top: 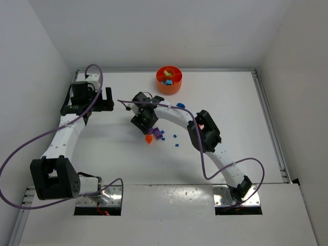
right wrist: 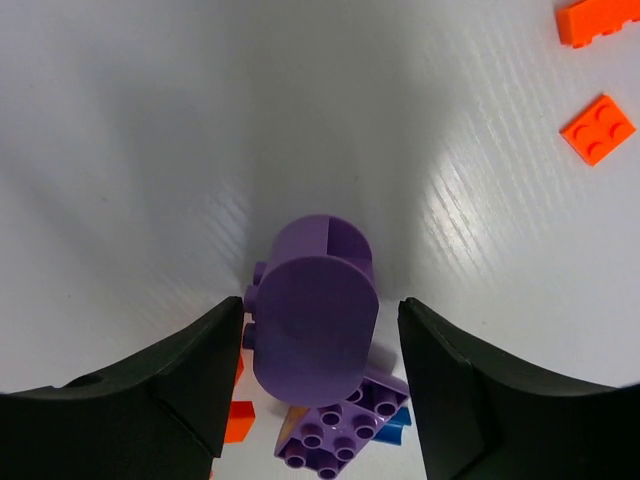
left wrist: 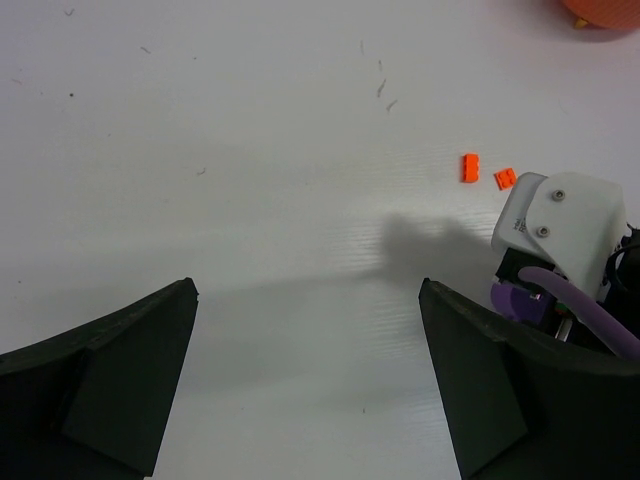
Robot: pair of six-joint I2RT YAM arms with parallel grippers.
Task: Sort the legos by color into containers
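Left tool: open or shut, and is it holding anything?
Open and empty: on the left tool, the fingers stand wide apart with only table between them.

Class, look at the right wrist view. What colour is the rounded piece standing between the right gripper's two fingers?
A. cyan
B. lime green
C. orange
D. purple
D: the rounded purple piece stands between the fingers of the right gripper, while two of the orange pieces lie well off to one side.
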